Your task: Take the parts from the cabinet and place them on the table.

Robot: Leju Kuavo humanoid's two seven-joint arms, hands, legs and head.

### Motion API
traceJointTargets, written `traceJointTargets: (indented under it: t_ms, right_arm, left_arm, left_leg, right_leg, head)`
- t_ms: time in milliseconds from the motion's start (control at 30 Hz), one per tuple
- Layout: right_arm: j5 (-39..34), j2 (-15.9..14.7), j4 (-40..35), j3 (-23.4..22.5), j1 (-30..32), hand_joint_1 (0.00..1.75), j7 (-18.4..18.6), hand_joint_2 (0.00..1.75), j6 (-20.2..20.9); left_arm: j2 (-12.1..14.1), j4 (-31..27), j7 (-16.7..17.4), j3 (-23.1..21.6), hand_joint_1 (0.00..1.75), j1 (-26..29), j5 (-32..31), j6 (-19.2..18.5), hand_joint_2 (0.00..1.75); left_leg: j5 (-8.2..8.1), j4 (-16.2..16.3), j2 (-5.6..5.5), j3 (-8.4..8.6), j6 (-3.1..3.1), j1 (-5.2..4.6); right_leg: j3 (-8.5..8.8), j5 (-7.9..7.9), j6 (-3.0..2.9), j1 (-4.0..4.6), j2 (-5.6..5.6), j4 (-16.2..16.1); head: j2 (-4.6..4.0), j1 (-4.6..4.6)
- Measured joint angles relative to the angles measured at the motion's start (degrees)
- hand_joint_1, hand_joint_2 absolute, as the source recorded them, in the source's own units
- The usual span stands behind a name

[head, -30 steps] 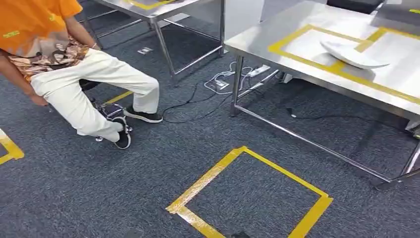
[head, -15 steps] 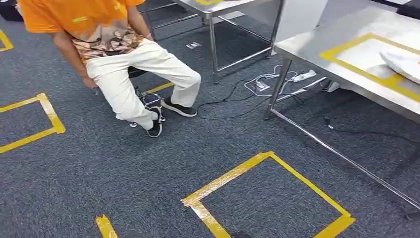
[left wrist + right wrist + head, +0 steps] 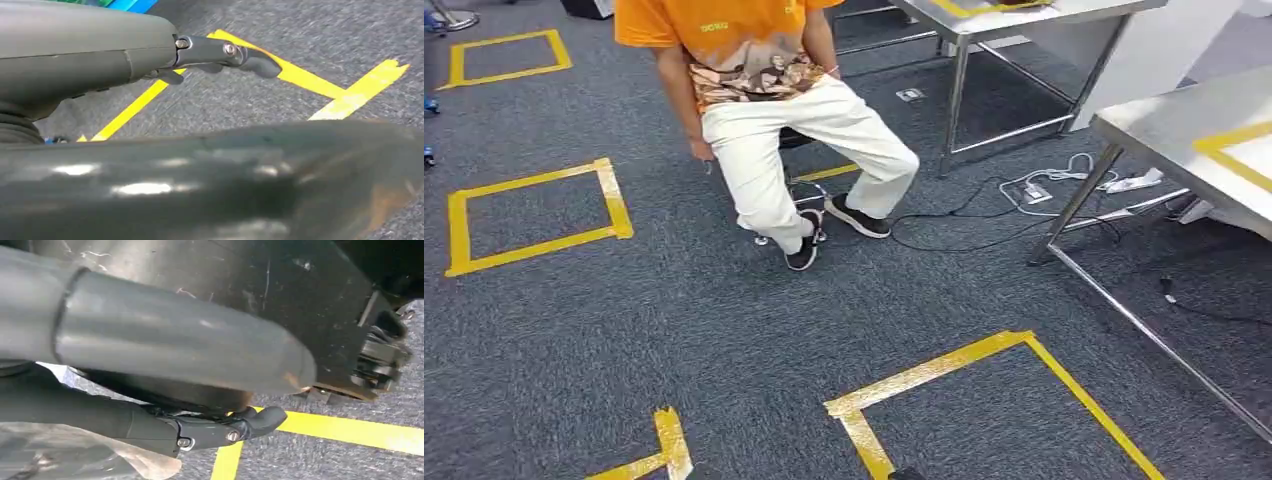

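A: What was seen nearest, at the hands?

B: The left hand [image 3: 125, 55] was seen released, one dark finger [image 3: 250, 57] stretched out above grey carpet and yellow tape, nothing held. The right hand [image 3: 180, 360] was likewise found unclenched, a finger [image 3: 250, 422] held straight over a yellow strip, with nothing grasped.

A: And on the floor ahead?

B: Grey carpet [image 3: 674, 320] was shown, with a yellow tape square [image 3: 944, 365] nearest and a short tape corner [image 3: 669, 440] to its left. Farther left, a second tape square [image 3: 614, 200] was laid out.

A: Was anything noted beyond that?

B: A person [image 3: 764, 90] in an orange shirt and white trousers was seated on a stool [image 3: 799, 190], black shoes [image 3: 859, 220] set on the carpet. Small yellow lettering was printed on the shirt, too small to be read. To the right, black cables [image 3: 964, 215] and a white power strip [image 3: 1134, 182] were spread on the floor.

A: Where was the table placed?

B: The steel table [image 3: 1164, 125] was seen at the right edge, marked with yellow tape. A second steel bench [image 3: 1024, 18], also taped, stood farther back, and a third tape square [image 3: 504, 42] was laid at the far left.

A: And the parts?

B: Their place could not be told.
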Motion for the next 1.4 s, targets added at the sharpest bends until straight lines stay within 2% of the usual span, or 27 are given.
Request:
traceJointTargets:
  t_ms: [100,167,200,267,300,333,400,433,467,500,600,633,667,700,767,800,867,933,967,1100,1133,1167,1200,1267,1300,1333,1400]
  right_arm:
    - [0.0,0.1,0.0,0.0,-0.1,0.0,0.0,0.0,0.0]
    - [0.0,0.1,0.0,0.0,0.1,0.0,-0.1,0.0,0.1]
    - [0.0,0.1,0.0,0.0,0.1,0.0,-0.1,0.0,0.1]
    - [0.0,0.0,0.0,0.0,0.2,0.0,-0.1,0.0,0.2]
    - [0.0,0.0,0.0,0.0,0.2,0.0,0.0,0.0,0.2]
    - [0.0,0.0,0.0,0.0,0.2,0.0,0.0,0.0,0.2]
    - [0.0,0.0,0.0,0.0,0.3,0.0,0.1,0.0,0.3]
    - [0.0,0.0,0.0,0.0,0.3,0.0,0.1,0.0,0.4]
    - [0.0,0.0,0.0,0.0,0.5,0.0,0.2,0.0,0.4]
    - [0.0,0.0,0.0,0.0,0.5,0.0,0.2,0.0,0.5]
    - [0.0,0.0,-0.1,0.0,0.4,0.0,0.5,0.0,0.5]
    - [0.0,0.0,-0.3,0.1,0.4,0.0,0.5,0.0,0.5]
    - [0.0,0.0,-0.3,0.2,0.4,0.0,0.4,0.0,0.7]
    - [0.0,0.0,-0.2,0.3,0.5,0.0,0.3,0.0,0.7]
    - [0.0,0.0,-0.2,0.5,0.5,0.0,0.3,0.0,0.9]
    - [0.0,0.0,-0.2,0.5,0.4,0.0,0.2,0.0,0.9]
    - [0.0,0.0,-0.2,0.5,0.2,0.0,0.2,0.0,0.9]
    - [0.0,0.0,-0.2,0.5,0.3,0.0,0.4,0.0,1.1]
    - [0.0,0.0,-0.2,0.5,0.3,0.0,0.4,0.0,1.3]
    - [0.0,0.0,-0.1,0.5,0.1,0.0,0.4,0.0,1.4]
    - [0.0,0.1,-0.1,0.5,0.1,0.0,0.5,0.0,1.4]
    - [0.0,0.1,-0.1,0.5,0.1,0.0,0.5,0.0,1.4]
    - [0.0,0.1,-0.1,0.5,0.3,0.0,0.5,0.0,1.4]
    - [0.0,0.1,-0.1,0.5,0.4,0.0,0.6,0.0,1.4]
    - [0.0,0.1,-0.1,0.5,0.5,0.0,0.7,0.0,1.4]
    - [0.0,0.1,-0.2,0.5,0.5,0.0,0.7,0.0,1.4]
    - [0.0,0.1,-0.2,0.5,0.4,0.0,0.8,0.0,1.5]
  left_arm:
    - [0.0,0.0,0.0,0.0,0.0,0.3,0.0,0.0,0.0]
    - [-0.1,0.0,0.0,0.0,0.0,0.4,0.0,0.0,0.0]
    - [-0.1,0.0,0.0,0.0,0.0,0.2,0.0,0.0,0.0]
    - [-0.2,0.0,0.0,0.0,0.0,0.0,0.0,0.0,0.0]
    - [-0.2,0.0,0.1,0.0,0.0,0.1,0.0,0.0,0.0]
    - [-0.2,0.0,0.1,0.0,0.0,0.2,0.0,0.0,0.0]
    - [-0.1,0.0,0.2,0.0,0.0,0.2,0.0,0.0,0.0]
    - [-0.1,0.0,0.2,0.0,0.0,0.2,0.0,0.0,0.0]
    - [-0.1,0.0,0.2,0.0,0.0,0.0,0.0,0.0,0.0]
    - [-0.1,0.0,0.1,0.0,0.0,-0.2,0.0,0.0,0.0]
    - [0.0,0.0,0.1,0.0,0.0,0.1,-0.1,-0.2,0.0]
    - [0.0,0.0,0.1,0.0,0.0,0.3,0.0,-0.2,0.0]
    - [0.0,0.0,0.1,0.0,0.0,0.1,-0.1,-0.2,0.0]
    - [0.0,0.0,0.0,0.0,0.0,-0.1,-0.1,-0.2,0.0]
    - [-0.1,0.0,-0.2,0.0,0.0,-0.2,-0.1,-0.2,0.0]
    - [0.0,0.0,-0.2,0.0,0.0,-0.1,-0.1,-0.2,0.0]
    - [0.0,0.0,-0.2,0.0,0.0,0.0,-0.2,-0.2,0.0]
    - [0.0,0.0,-0.3,0.0,0.0,0.0,-0.5,-0.2,0.0]
    - [0.0,0.0,-0.3,0.0,0.0,0.0,-0.5,-0.2,0.0]
    - [0.1,0.0,-0.3,0.0,0.0,0.4,-0.6,-0.2,0.0]
    - [0.2,0.1,-0.3,0.0,0.0,0.4,-0.6,-0.2,0.0]
    - [0.2,0.1,-0.3,0.0,0.0,0.4,-0.6,-0.2,0.0]
    - [0.3,0.1,-0.3,0.0,0.0,0.2,-0.7,-0.2,0.0]
    - [0.3,0.1,-0.3,0.0,0.0,0.0,-0.9,-0.2,0.0]
    - [0.3,0.1,-0.3,0.0,0.0,0.1,-1.0,-0.2,0.0]
    - [0.4,0.1,-0.3,0.0,0.0,0.2,-1.0,-0.2,0.0]
    - [0.5,0.1,-0.3,0.0,0.0,0.4,-1.0,-0.2,0.0]
  left_leg:
    - [0.57,-0.2,-2.05,-0.41,-1.19,0.22]
    - [-2.18,3.5,3.43,-1.95,-1.67,0.01]
    - [-4.43,7.9,4.91,-4.01,-2.02,0.1]
    - [-7.32,15.7,5.84,-7.73,-2.51,0.58]
    - [-7.25,16.8,6.01,-8.26,-2.65,0.77]
    - [-5.98,15.7,6.15,-7.62,-2.73,0.92]
    - [-1.17,7.2,7.19,-3.21,-2.58,0.97]
    - [0.82,2.3,9.52,-0.64,-2.28,0.84]
    - [-0.19,0.7,12.21,0.26,-2.17,-0.07]
    - [-0.37,0.2,11.8,0.15,-1.49,-0.04]
    - [-0.36,0.0,9.88,-0.17,-0.73,-0.01]
    - [-0.09,-0.5,9.06,0.23,-0.32,0.4]
    - [-0.09,-0.6,8.56,0.26,0.13,0.49]
    - [-0.04,-0.6,7.76,0.18,0.47,0.49]
    - [-0.05,-0.5,6.19,0.21,0.59,0.42]
    - [-0.07,-0.5,5.32,0.28,0.6,0.41]
    - [-0.08,-0.5,3.42,0.48,0.59,0.45]
    - [-0.17,-0.4,1.56,0.75,0.37,0.55]
    - [-0.24,-0.3,0.97,0.6,0.05,0.42]
    - [0.31,0.0,-1.37,-0.49,-1.4,0.78]
    - [-0.18,0.4,-0.42,-0.61,-1.54,0.79]
    - [-1.26,1.9,3.12,-1.12,-1.83,0.39]
    - [-3.38,5.6,4.89,-2.86,-2.12,0.44]
    - [-7.23,14.5,5.9,-7.04,-2.45,0.68]
    - [-7.78,17.2,6.03,-8.27,-2.58,0.83]
    - [-7.02,17.1,6.12,-8.19,-2.66,0.96]
    - [-2.81,10.6,6.68,-4.86,-2.66,1.04]
  right_leg:
    - [0.39,0.54,-1.13,-0.04,-1.86,-0.7]
    - [1.07,0.67,-1.6,-0.08,-3.67,-1.3]
    - [1.14,0.55,-1.78,0.06,-4.79,-1.3]
    - [1.25,0.28,-1.96,0.2,-6.81,-1.3]
    - [1.31,0.17,-1.93,0.22,-7.6,-1.3]
    - [1.43,0.03,-1.87,0.21,-8.36,-1.3]
    - [1.97,-0.34,-1.68,0.22,-9.8,-1.3]
    - [2.31,-0.62,-1.46,0.27,-10.33,-1.3]
    - [2.25,-0.98,-0.97,0.83,-10.8,-1.2]
    - [2.31,-1.16,-0.59,0.95,-11.33,-1.1]
    - [3.02,-1.52,0.1,1.12,-13.29,-1.4]
    - [2.62,-2.35,0.44,0.79,-11.5,-0.8]
    - [1.65,-3.8,0.46,0.67,-8.52,1.3]
    - [-0.44,-5.97,0.51,0.6,-6.91,5.6]
    - [-5.16,-9.19,0.59,0.64,-5.69,14.6]
    - [-6.8,-9.21,0.62,0.68,-5.5,17.0]
    - [-5.85,-4.95,0.57,0.6,-5.31,13.1]
    - [-2.05,0.72,0.49,0.17,-3.41,3.6]
    - [-1.22,0.72,0.45,-0.09,-0.43,1.4]
    - [-0.1,0.38,-0.6,0.13,-1.71,0.0]
    - [0.19,0.66,-1.09,-0.24,-2.57,-0.6]
    - [0.45,0.62,-1.28,-0.16,-3.28,-0.7]
    - [0.54,0.48,-1.6,-0.04,-4.32,-0.7]
    - [0.64,0.24,-1.9,0.16,-6.29,-0.7]
    - [0.68,0.14,-1.96,0.19,-7.12,-0.7]
    - [0.79,0.0,-1.92,0.22,-7.88,-0.7]
    - [1.18,-0.29,-1.82,0.23,-9.19,-0.7]
  head:
    - [-0.02,-0.06]
    - [-0.02,-0.48]
    - [-0.02,-0.5]
    - [-0.02,-0.48]
    - [-0.02,-0.52]
    - [-0.02,-0.52]
    - [-0.02,-0.52]
    - [-0.02,-0.52]
    - [-0.02,-0.59]
    - [-0.02,-0.58]
    - [-0.02,-0.24]
    - [-0.02,-0.17]
    - [-0.02,0.13]
    - [-0.02,0.35]
    - [-0.02,0.4]
    - [-0.02,0.49]
    - [-0.02,0.51]
    - [-0.02,0.53]
    - [-0.02,0.51]
    - [-0.02,0.44]
    - [0.0,0.44]
    - [-0.02,0.16]
    - [-0.02,-0.08]
    - [-0.02,-0.08]
    - [-0.02,-0.06]
    - [-0.02,-0.06]
    - [-0.02,-0.06]
